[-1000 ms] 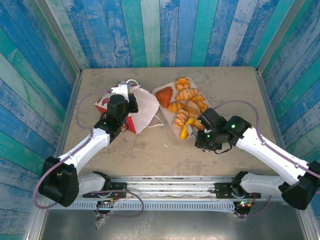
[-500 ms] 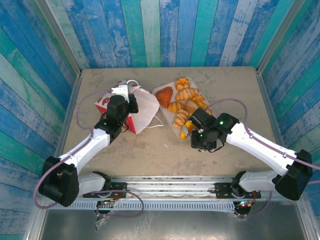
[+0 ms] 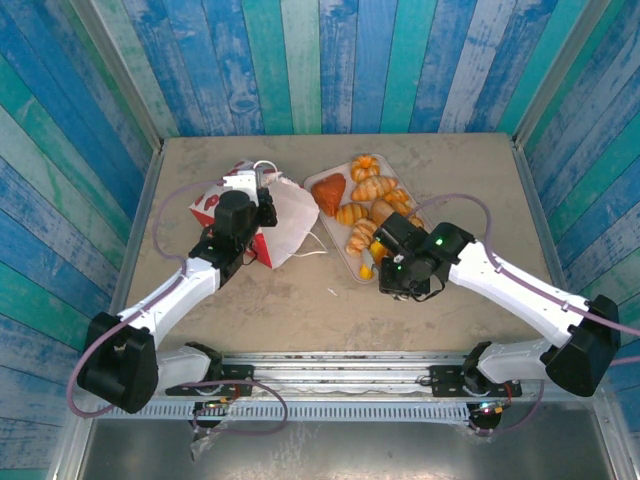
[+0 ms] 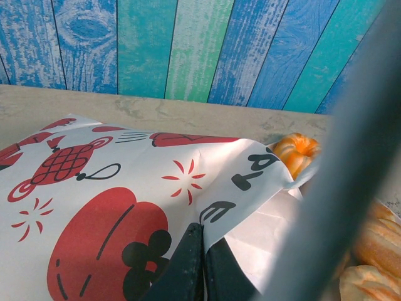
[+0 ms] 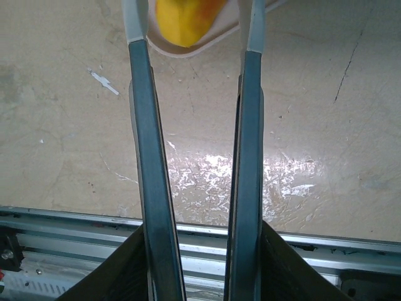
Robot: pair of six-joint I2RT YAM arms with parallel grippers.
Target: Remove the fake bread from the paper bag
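**Several pastries on the tray, one between spread fingers**

Several pieces of the fake bread [image 3: 365, 205] lie crowded on a pale-pink tray [image 3: 311, 184] just right of centre in the top view. A reddish-brown triangle [image 3: 330, 193] sits at the tray's left corner. Croissants run along its upper and right sides, with an oval loaf among them and a twisted roll lower down. A yellow-orange piece [image 3: 366, 269] rests at the tray's lower edge.

In the right wrist view that piece sits at the top of the frame, on the tray's rim, between the tips of the right gripper [image 5: 193, 19]. The jaws stand spread and parallel, and a gap shows between the piece and the finger on the frame's right.

The paper bag [image 3: 285, 225] lies on its side just left of the tray. Its red print faces the upper left and its white paper faces the tray. A white cord handle [image 3: 264, 163] loops at its top.

The left gripper [image 3: 265, 208] is on the bag. In the left wrist view its dark fingers [image 4: 188, 269] are pressed together at bottom centre, pinching the bag's printed edge. Beyond that edge, at the frame's right, an orange croissant [image 4: 294, 153] shows. Pale rolls are in the lower right corner. Whether anything lies inside the bag cannot be told.

All this rests on a beige table [image 3: 450, 160] walled by blue and teal planks [image 3: 300, 60]. A metal rail [image 3: 340, 360] runs along the bottom.
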